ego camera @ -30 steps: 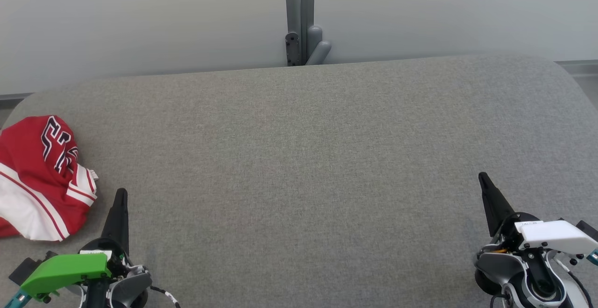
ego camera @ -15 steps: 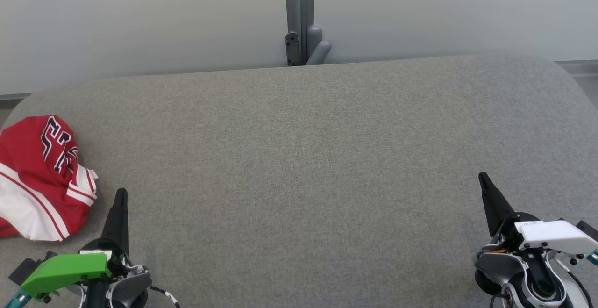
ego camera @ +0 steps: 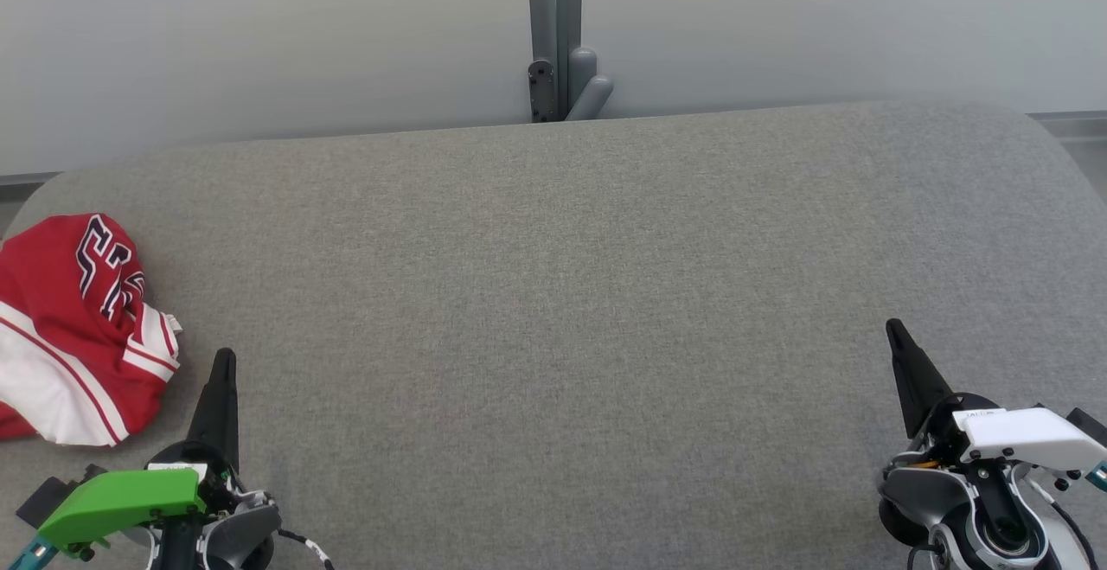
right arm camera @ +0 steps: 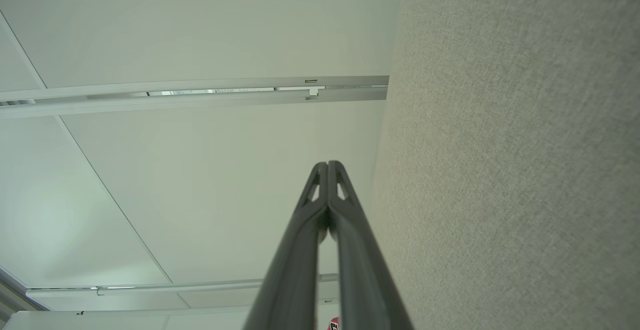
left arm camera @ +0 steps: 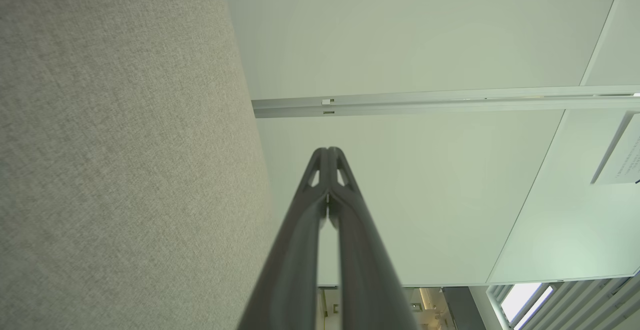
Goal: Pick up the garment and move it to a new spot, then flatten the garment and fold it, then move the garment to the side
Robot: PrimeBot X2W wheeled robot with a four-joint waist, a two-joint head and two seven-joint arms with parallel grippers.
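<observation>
The garment [ego camera: 73, 332] is a red jersey with white stripes and dark lettering, lying crumpled at the far left of the grey fabric table [ego camera: 571, 293]. My left gripper [ego camera: 224, 356] rests at the lower left, just right of the garment and apart from it, its fingers pressed together and holding nothing. The left wrist view confirms the left gripper [left arm camera: 328, 150] is shut. My right gripper [ego camera: 891, 326] sits at the lower right, far from the garment, also shut and empty, as seen in the right wrist view [right arm camera: 328, 164]. A sliver of the garment [right arm camera: 333, 324] shows at that view's bottom edge.
A grey post with a bracket [ego camera: 558, 34] stands behind the table's far edge against a pale wall. The table's corners are rounded, and its left edge lies close to the garment.
</observation>
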